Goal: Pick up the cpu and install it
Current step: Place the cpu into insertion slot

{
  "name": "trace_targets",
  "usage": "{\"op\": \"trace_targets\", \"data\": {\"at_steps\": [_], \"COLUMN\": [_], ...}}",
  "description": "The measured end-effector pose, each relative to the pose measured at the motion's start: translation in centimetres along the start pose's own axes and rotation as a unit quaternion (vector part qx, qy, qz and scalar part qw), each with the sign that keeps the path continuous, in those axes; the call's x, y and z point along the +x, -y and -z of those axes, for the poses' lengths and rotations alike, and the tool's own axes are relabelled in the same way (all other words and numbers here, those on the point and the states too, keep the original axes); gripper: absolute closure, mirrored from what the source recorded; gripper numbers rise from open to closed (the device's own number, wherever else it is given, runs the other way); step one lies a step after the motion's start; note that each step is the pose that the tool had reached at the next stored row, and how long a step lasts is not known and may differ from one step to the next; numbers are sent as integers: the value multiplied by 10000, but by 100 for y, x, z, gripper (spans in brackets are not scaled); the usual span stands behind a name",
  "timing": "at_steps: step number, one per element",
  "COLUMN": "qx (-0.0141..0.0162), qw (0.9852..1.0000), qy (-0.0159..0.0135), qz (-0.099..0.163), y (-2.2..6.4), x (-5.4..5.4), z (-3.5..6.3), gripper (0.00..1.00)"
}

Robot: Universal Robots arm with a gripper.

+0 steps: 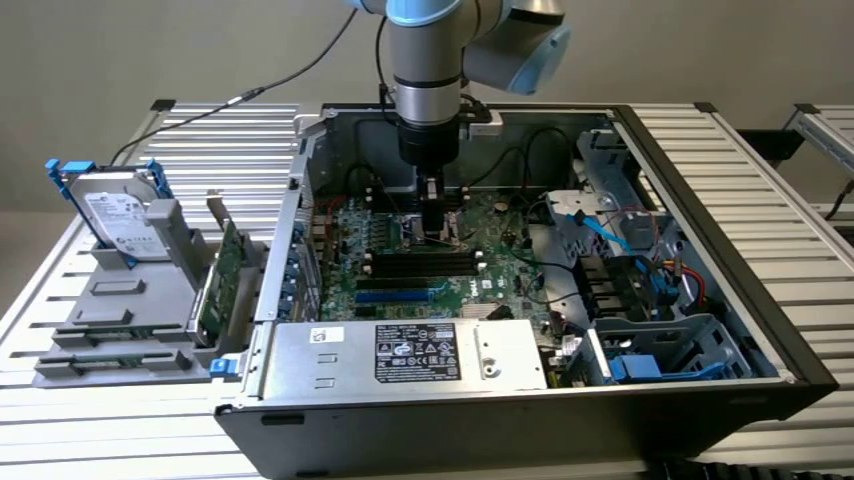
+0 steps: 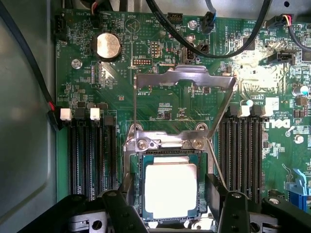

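Placement step: cpu [image 2: 171, 190] judged as being let go into the socket [image 2: 167, 142].
The gripper [image 2: 170, 200] is being held with jaws apart, 1 finger at each side of the cpu, which is lying flat in the socket, far-middle of the case [image 1: 731, 252]. The load plate [image 2: 184, 77] is standing raised, so locking is judged undone; the seated chip must not be nudged.

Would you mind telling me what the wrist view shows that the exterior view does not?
Wrist view: the cpu lying in the socket, the load frame swung up, a coin cell, and the fingers open, clear of the cpu on either side.
Exterior view: the arm, the whole case, the power supply, and a hard drive standing at the exterior view's left.
Both: the gripper down over the motherboard and its memory slots.
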State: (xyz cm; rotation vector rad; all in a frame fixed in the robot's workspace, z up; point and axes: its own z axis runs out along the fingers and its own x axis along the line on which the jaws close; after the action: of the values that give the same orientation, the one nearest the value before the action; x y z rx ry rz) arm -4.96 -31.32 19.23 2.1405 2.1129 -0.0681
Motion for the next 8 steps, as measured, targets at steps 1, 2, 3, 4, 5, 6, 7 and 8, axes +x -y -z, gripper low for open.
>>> {"op": "trace_targets", "data": {"at_steps": [1,2,3,4,5,6,7,8], "qx": [-1,-3,-4,-4,-4,-4,-4,-4], "qw": [10000,10000,10000,10000,10000,10000,10000,10000], "qy": [0,-1,-4,-7,-13,-19,-27,-36], "qz": [0,1,2,2,3,3,3,4], "y": [1,2,2,3,4,5,5,6], "x": [0,0,0,0,0,0,0,0], "z": [0,0,0,0,1,1,1,1], "gripper": [32,32,32,32,32,32,32,32]}}
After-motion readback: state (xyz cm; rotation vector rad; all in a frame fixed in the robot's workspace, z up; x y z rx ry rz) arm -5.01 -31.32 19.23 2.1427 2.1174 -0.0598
